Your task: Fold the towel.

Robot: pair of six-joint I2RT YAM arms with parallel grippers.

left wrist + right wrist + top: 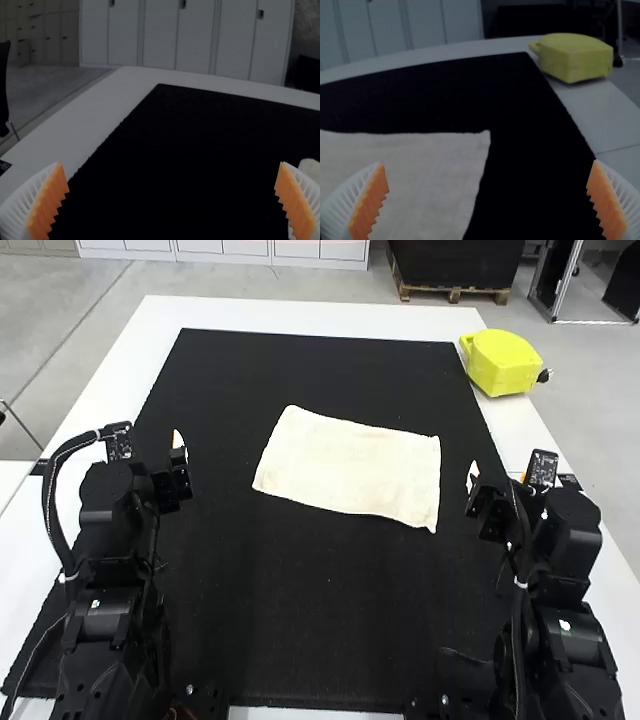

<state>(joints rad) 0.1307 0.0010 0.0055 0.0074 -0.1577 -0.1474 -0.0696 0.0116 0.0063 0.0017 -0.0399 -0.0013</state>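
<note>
Fingers (47, 202) spread wide — you've got that on both the left gripper (165, 465) and the right gripper (498, 480). Your towel (350, 465) lies flat between them on the black mat (320, 580). Just beside the mat's far right corner — on the white table (300, 316) — sits a boxy yellow object (500, 362).

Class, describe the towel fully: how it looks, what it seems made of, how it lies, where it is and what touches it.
The towel is a plain, cream-white, soft-looking cloth with four sides and slightly wavy edges. It lies spread nearly flat and a little askew, its far left corner rounded, its near right corner drawn to a point. Whether it is one layer or more, I cannot tell. It rests on the black mat, between the open left pincer and right pincer, touching neither.
</note>
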